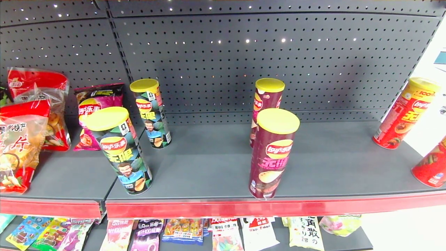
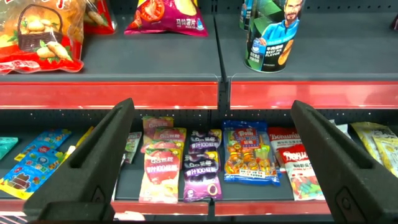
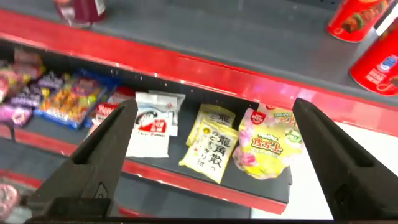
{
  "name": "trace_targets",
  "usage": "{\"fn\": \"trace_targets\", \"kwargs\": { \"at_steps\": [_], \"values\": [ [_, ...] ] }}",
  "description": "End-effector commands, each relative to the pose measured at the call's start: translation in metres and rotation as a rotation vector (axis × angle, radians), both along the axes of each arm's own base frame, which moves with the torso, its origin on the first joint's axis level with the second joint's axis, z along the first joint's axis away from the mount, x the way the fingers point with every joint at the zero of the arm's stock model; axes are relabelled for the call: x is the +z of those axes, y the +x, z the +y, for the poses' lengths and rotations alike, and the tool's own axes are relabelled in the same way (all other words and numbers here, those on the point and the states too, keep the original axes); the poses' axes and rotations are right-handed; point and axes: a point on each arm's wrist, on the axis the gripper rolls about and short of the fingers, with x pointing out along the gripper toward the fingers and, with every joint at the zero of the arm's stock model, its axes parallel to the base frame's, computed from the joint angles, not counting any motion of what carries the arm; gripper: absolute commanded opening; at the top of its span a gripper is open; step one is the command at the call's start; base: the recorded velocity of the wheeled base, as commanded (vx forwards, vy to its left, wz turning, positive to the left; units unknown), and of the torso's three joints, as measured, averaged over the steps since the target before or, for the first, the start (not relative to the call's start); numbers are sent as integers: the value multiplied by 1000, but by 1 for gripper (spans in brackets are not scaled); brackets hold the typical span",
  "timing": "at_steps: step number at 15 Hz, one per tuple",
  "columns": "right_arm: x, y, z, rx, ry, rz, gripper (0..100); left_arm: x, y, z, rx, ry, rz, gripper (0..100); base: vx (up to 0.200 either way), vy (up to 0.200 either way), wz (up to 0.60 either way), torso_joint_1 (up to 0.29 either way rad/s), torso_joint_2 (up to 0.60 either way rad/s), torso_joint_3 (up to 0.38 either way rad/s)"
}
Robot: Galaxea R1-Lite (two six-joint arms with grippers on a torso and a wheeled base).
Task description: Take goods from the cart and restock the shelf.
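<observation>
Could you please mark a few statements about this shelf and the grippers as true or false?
1. The left gripper and right gripper are both open and empty. True.
2. The maroon cans lie on their sides. False: both stand upright.
3. The red cans are at the right end of the shelf. True.
4. The lower shelf holds cans. False: it holds packets.

Dark grey shelf with a red front lip, partly stocked

Two teal canisters stand upright left of centre and two maroon canisters at centre (each pair one behind the other, yellow lids on). Two red canisters stand at the right end, well apart.
</observation>
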Motion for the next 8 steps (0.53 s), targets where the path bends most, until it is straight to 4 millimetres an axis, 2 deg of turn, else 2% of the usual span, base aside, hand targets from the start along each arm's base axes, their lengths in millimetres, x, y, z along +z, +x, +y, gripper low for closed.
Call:
{"fn": "trace_targets", "kwargs": {
  "at_steps": [1, 7, 8],
  "values": [
    [-1, -1, 0, -14, 14, -7, 100, 0, 0, 0, 1, 0, 0, 100, 0, 0, 0, 0, 0, 0],
    [0, -1, 0, -8, 55, 6, 100, 0, 0, 0, 1, 0, 0, 100, 0, 0, 0, 0, 0, 0],
    [5, -1, 0, 22, 52, -6, 100, 0, 0, 0, 1, 0, 0, 100, 0, 0, 0, 0, 0, 0]
  ]
}}
